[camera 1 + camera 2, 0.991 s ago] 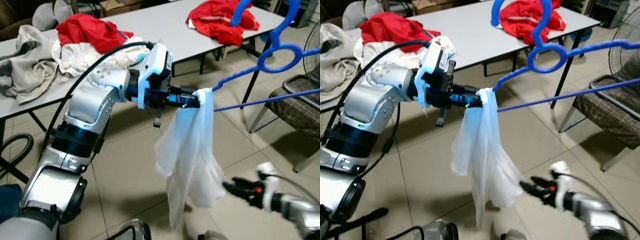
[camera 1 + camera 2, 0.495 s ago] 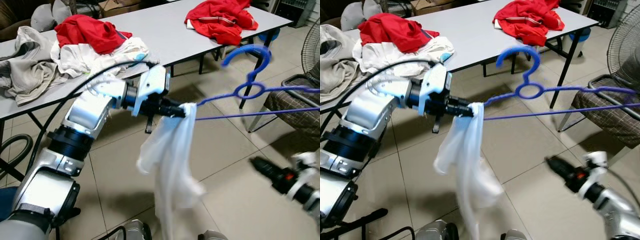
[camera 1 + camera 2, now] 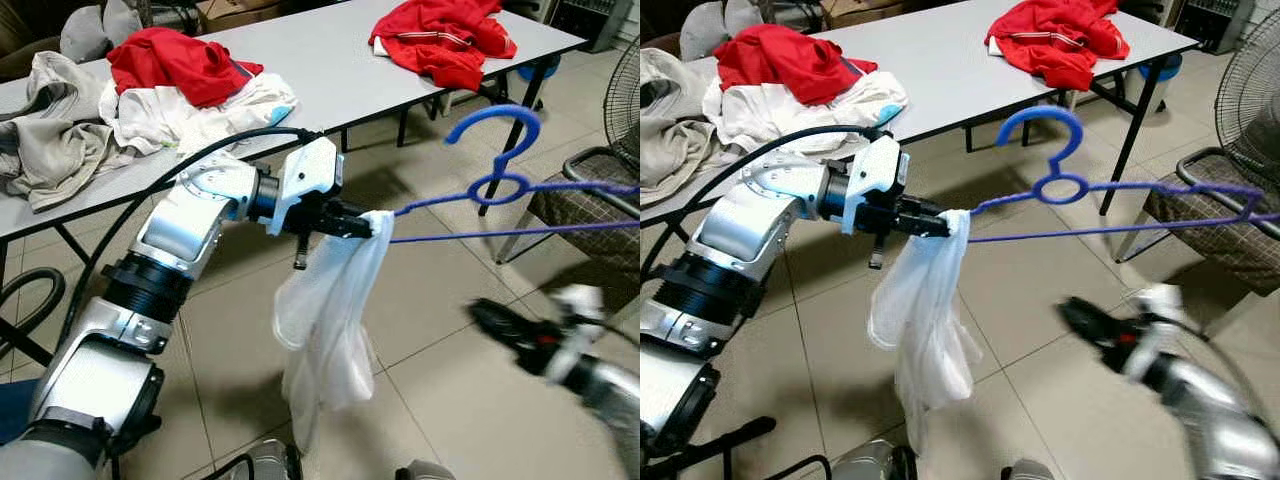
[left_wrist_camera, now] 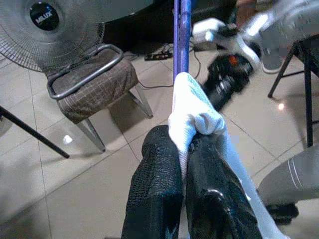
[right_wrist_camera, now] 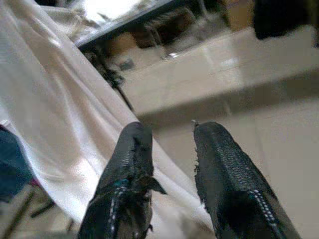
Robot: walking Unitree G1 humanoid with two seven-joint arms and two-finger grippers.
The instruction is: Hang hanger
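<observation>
Blue plastic marks the hanger, which is held out level above the tiled floor, its hook turned upward and its far arm reaching toward a chair by the fan. One end of the hanger is pinched by the left gripper, whose jaws are pressed together on it through a bunched fold of the white garment. The cloth is draped over that end and hangs down loosely, so that garment and hanger are carried as one and neither can slide off.

The arm is stretched forward and away from the bench, probably so that the dangling cloth is kept clear of the robot's body and legs. On the bench, heaps of red clothes and pale clothes are left lying.

The right gripper is seen lower down, blurred, near the hem of the garment; its jaws are parted and nothing is held between them, though white fabric is seen just behind them. It is judged to be ready to steady or gather the cloth. No rail or hook for hanging can be made out, so the hanging itself is judged not yet done.
</observation>
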